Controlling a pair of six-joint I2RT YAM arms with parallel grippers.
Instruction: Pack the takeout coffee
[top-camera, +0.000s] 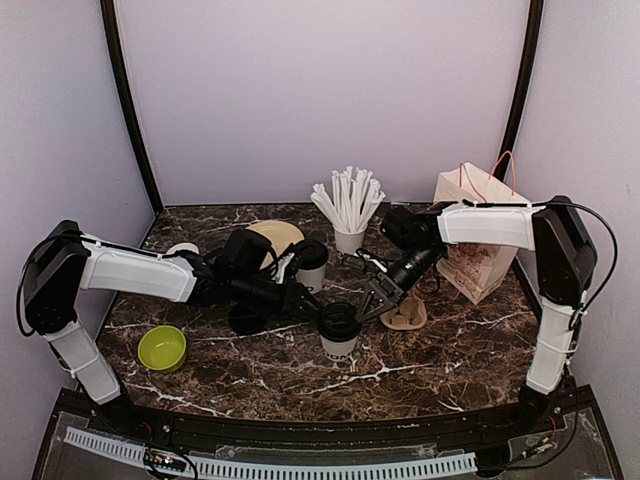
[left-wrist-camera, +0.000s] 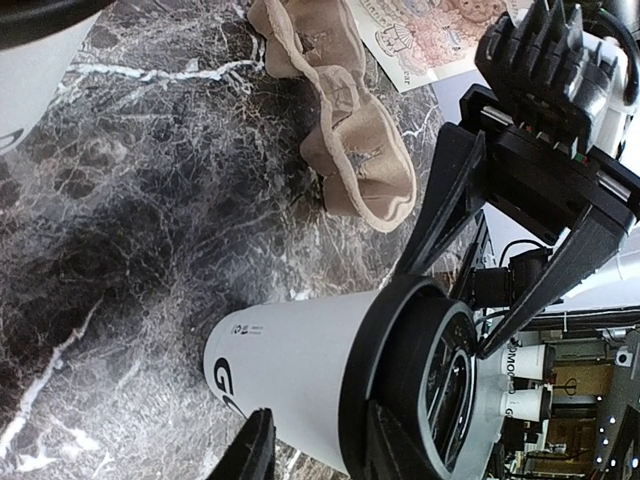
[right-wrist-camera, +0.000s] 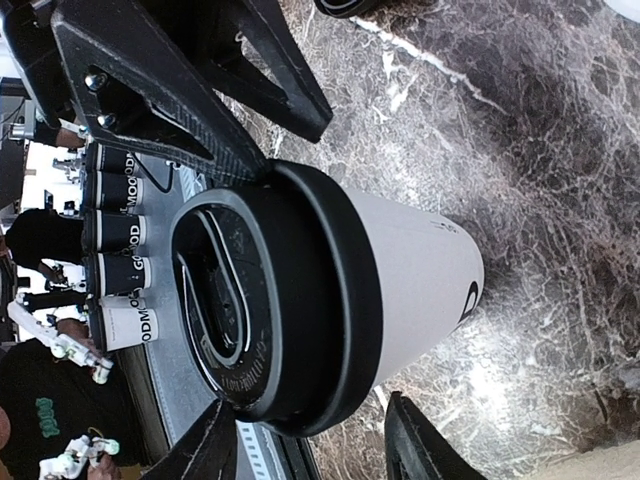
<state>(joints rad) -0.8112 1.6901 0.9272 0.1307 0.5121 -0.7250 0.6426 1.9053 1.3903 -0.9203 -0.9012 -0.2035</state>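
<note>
Left claw (top-camera: 312, 305) first: jaws apart, both fingers (left-wrist-camera: 255, 450) to the left of the nearest coffee cup (right-wrist-camera: 425, 260), right up by the rim. Pads touching or not? Impossible to tell. Opposite, the right claw (top-camera: 368, 305), jaws likewise spread, beside the same cup on the other side, one finger (right-wrist-camera: 412, 440) visibly clear of the paper wall.

Between the two, then: a small white paper cup, tapering toward the base, upright on the counter (top-camera: 450, 360). Capped by a round black lid (right-wrist-camera: 270, 300) with a raised rim and a sunken oval panel on top. Black lettering on the side, a bold G (left-wrist-camera: 225, 385) plus a line of tiny print. Front and centre on the dark marble.

Just right of it, a brown cardboard carrier (top-camera: 405, 318), lying flat. Farther back, a second coffee cup (top-camera: 311, 262), lidded too, near the cup of straws (top-camera: 349, 240). Printed paper bag (top-camera: 480, 240) at far right, green bowl (top-camera: 162, 347) at near left.
</note>
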